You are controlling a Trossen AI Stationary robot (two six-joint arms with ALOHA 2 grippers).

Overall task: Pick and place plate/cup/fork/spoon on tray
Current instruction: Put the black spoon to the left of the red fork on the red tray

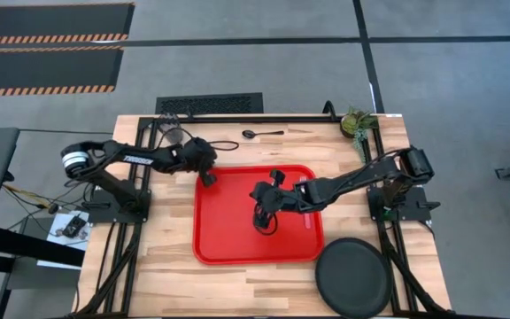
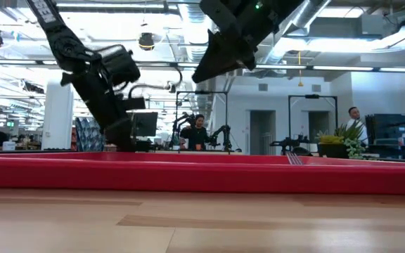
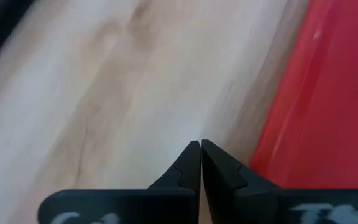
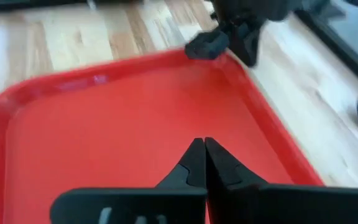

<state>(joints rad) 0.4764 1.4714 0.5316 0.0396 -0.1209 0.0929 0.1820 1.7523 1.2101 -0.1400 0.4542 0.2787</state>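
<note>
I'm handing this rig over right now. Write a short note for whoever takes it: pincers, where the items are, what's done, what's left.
Left pincer: shut, empty, at the tray's corner nearest the spoon.
Right pincer: shut, empty, over the tray's middle.
Fork: seems to lie in the tray.
Plate: on the table, off the tray, near the right arm's base.
Spoon: on the table beside the tray.
Cup: probably the dark object by the left arm.
Done: fork, apparently. Left: plate, spoon, cup.

Plate near frame edge; fork too faint
</note>
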